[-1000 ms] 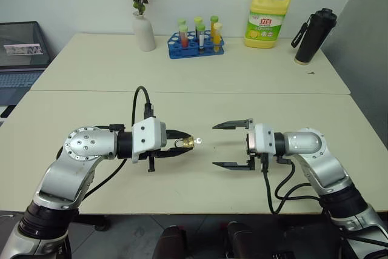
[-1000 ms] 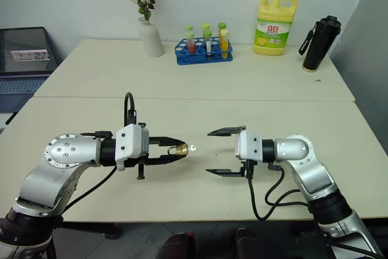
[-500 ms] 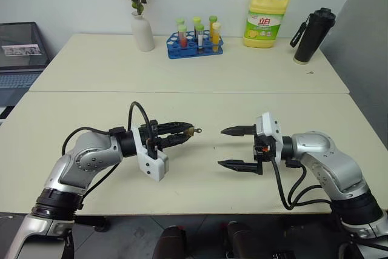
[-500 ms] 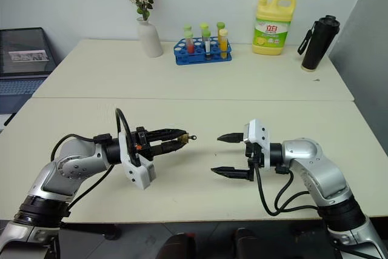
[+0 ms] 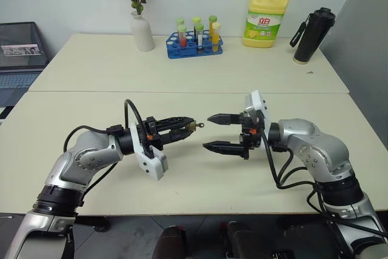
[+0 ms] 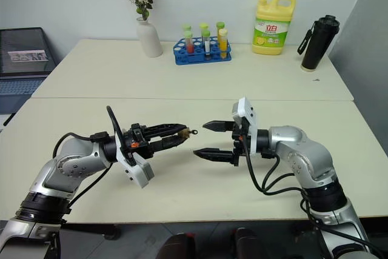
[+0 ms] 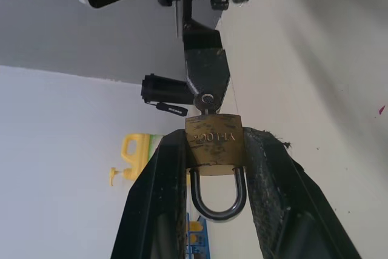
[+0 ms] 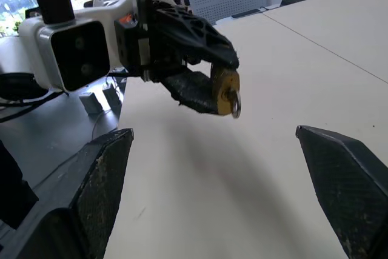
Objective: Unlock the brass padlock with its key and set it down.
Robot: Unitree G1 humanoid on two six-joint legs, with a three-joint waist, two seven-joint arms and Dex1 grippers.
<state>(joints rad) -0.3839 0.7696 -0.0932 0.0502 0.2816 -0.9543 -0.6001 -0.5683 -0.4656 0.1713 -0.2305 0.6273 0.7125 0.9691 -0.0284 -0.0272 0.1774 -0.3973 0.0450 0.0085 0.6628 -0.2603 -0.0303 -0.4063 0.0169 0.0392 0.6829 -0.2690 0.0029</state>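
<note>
Since a second ago my right gripper [image 5: 217, 131] has closed in leftward, fingers spread wide. My left gripper [image 5: 182, 130] clamps the brass padlock [image 7: 213, 147], the key [image 8: 234, 102] jutting rightward. Misjudge the tiny key and I could knock the lock askew.

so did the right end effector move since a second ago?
Yes. The right end effector, open, has moved leftward toward the padlock and risen slightly, judged against the table seam.

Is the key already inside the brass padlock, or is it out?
Inside. The key sticks out of the brass padlock, showing just its ring head; the padlock is clamped in the left tool.
</note>
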